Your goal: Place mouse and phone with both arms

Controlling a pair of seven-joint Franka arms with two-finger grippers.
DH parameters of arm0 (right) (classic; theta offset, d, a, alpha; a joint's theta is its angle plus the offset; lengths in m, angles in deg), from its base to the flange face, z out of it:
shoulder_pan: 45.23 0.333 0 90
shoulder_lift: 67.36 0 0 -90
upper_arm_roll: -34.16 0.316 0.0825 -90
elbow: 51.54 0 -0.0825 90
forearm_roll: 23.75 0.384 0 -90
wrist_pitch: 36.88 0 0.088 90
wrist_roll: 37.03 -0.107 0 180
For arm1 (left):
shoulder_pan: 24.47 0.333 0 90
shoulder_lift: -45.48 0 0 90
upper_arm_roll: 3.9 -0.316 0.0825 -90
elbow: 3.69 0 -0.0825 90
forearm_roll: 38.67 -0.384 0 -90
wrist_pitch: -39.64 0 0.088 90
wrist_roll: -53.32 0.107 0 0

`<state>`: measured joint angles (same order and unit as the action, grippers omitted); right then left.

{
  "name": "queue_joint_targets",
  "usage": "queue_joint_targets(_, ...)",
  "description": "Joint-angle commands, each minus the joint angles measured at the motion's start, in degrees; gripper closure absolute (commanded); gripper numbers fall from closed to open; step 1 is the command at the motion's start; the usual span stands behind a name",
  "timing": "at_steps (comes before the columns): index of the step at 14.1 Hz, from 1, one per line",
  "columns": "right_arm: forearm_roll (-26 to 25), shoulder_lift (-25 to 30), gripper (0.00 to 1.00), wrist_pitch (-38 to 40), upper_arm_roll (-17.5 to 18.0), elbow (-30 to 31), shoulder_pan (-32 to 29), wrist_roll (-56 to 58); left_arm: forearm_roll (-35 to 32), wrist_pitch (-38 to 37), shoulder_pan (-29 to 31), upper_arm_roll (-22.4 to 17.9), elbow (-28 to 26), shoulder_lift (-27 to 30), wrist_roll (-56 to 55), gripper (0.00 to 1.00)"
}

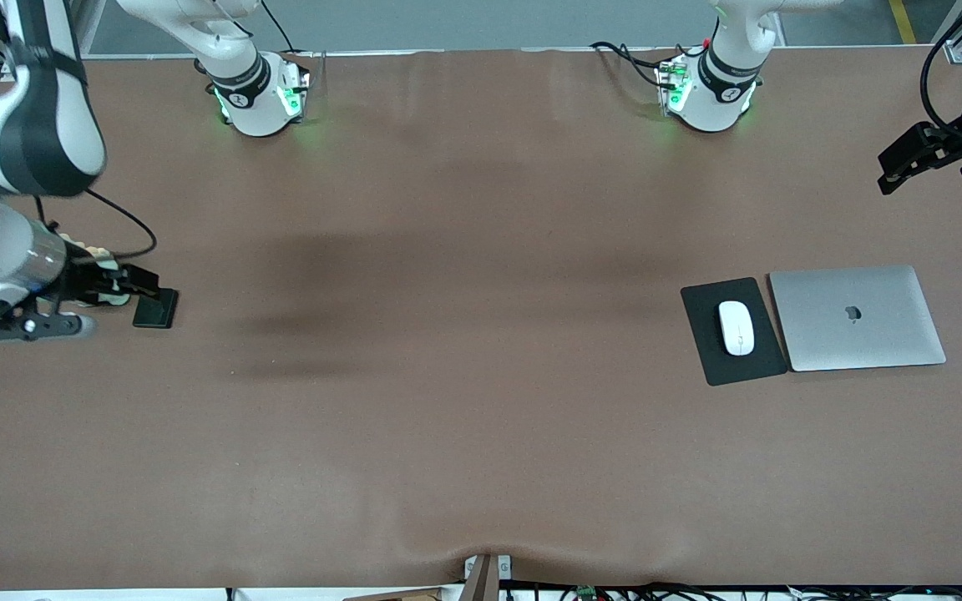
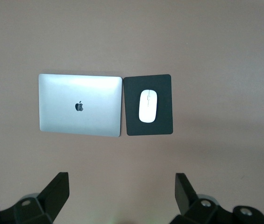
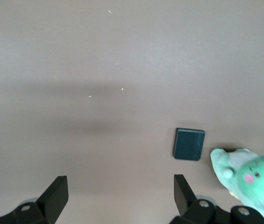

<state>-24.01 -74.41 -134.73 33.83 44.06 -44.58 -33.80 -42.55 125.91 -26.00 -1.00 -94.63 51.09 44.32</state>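
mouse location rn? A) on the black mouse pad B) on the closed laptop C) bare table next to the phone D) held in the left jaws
A: the mouse lies on the mouse pad, beside the closed laptop; the left wrist view shows the same, with nothing between the open left gripper jaws.

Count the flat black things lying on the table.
2. The matte black mouse pad lies beside the closed silver laptop, under the white oval mouse. The small glossy black phone lies at the right arm's end.
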Motion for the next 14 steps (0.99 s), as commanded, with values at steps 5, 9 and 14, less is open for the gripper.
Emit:
queue_joint_targets(5,3.3,5.0,0.00,16.3,-0.3,-11.0,0.6,-0.9,2.4,0.1,-0.7,-0.4,-1.0,-0.2,3.5,0.00)
queue_joint_targets(9,4.2,5.9,0.00,19.9,-0.5,-13.3,0.4,-1.0,2.6,-0.6,-0.7,-0.4,-1.1,-0.3,5.2,0.00)
queue_joint_targets(14,3.8,7.0,0.00,18.0,-0.8,-11.5,-1.2,-1.0,2.6,-0.8,-0.8,-0.1,-1.0,-0.7,2.9,0.00)
